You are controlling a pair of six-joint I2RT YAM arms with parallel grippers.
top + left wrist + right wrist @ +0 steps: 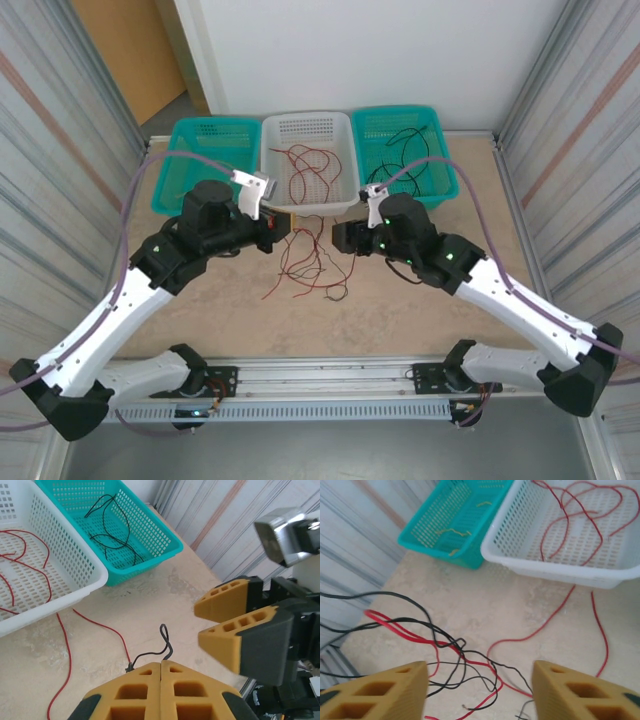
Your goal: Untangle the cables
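Right wrist view: the right tool (479, 666) is open, its yellow fingers wide apart at the bottom corners of the frame, gripping nothing. Between them, low centre, the knot of thin red and black cables (462, 652) lies on the beige stone-look desk (485, 605). Some strands rise, blurred, toward the left edge of the frame.

Left wrist view: the left tool (160, 664) is fully closed, fingers flush. A thin black wire (162, 640) curls up right at its tips. The pinch most likely has it.

Upper right of the right wrist view: a white perforated plastic basket (555, 570) holds loose red wires. Two red strands run from below its near wall onto the desk. Beside it is a teal mesh basket with yellow-tan pieces (440, 555). A second teal mesh basket with black wires (145, 565) sits at the top centre of the left wrist view.

Judgement: the step in hand looks like picking one strand from the knot.
- Close on a single cable only, at a loop standing clear of crossings.
- Draw it slowly away from the left tool.
- Stop if the whole knot lifts.
- Watch the trailing red strands; they could tug at the white basket.
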